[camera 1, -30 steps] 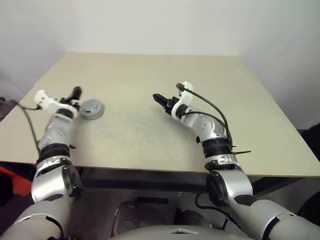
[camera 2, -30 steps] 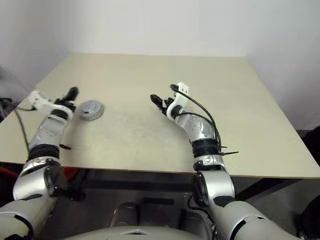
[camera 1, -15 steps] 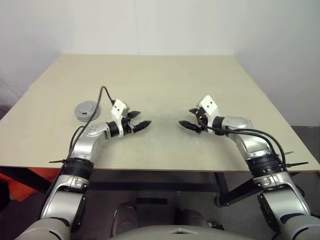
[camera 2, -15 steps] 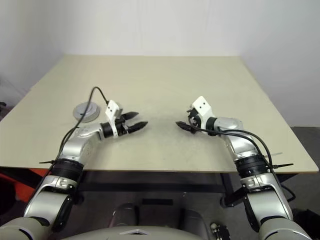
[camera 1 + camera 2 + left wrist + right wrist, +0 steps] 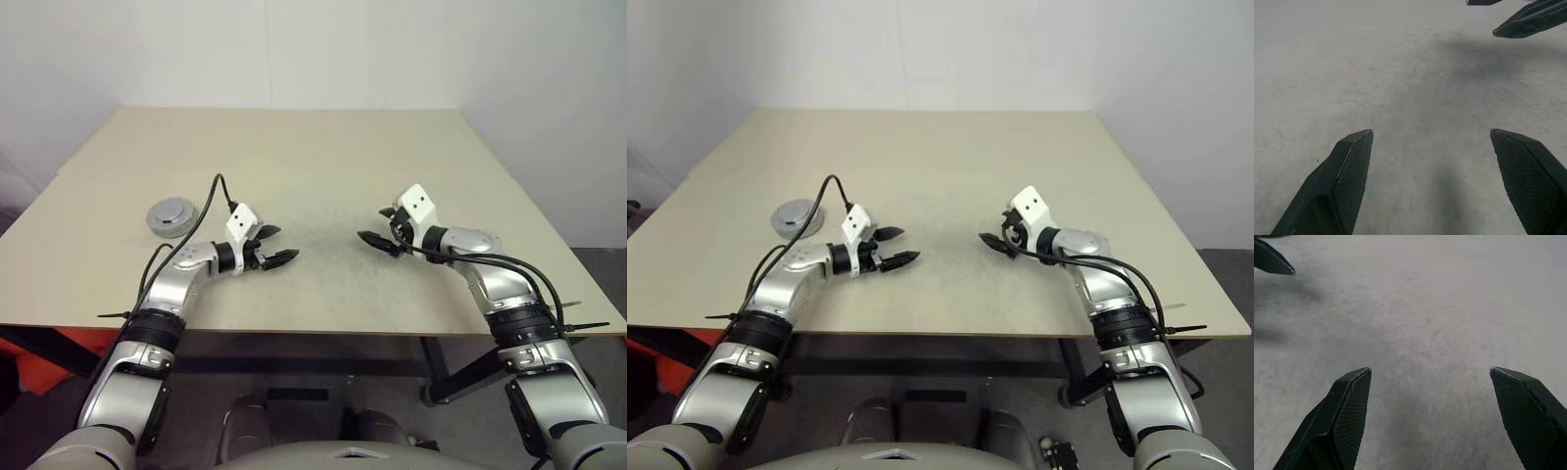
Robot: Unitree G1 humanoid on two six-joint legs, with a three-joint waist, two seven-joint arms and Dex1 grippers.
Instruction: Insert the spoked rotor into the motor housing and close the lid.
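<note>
While both arms reach in over the near part of the tabletop [image 5: 323,147], the left hand [image 5: 276,247] hangs just above the surface with its two black fingers [image 5: 1349,181] spread wide and nothing between them. It points toward the right hand [image 5: 377,240], which faces back at it, its own fingers [image 5: 1347,416] likewise spread apart and holding nothing. The two hands are near each other but apart, with a strip of bare tabletop between their tips. In the left wrist view the tips of the right hand's fingers show across that gap, and in the right wrist view one tip of the left hand's fingers shows in the same way.

Outward from the left hand, on the side away from the right hand and a little farther from the robot, a short round grey metal puck, the motor housing [image 5: 172,216], sits flat on the tabletop. Its top looks like a closed, dull grey disc; whether that is the lid in place cannot be told for sure. The housing is well apart from the left hand's fingers, closer to that arm's elbow, and the black cable [image 5: 211,196] of the left wrist arcs up near it.
</note>
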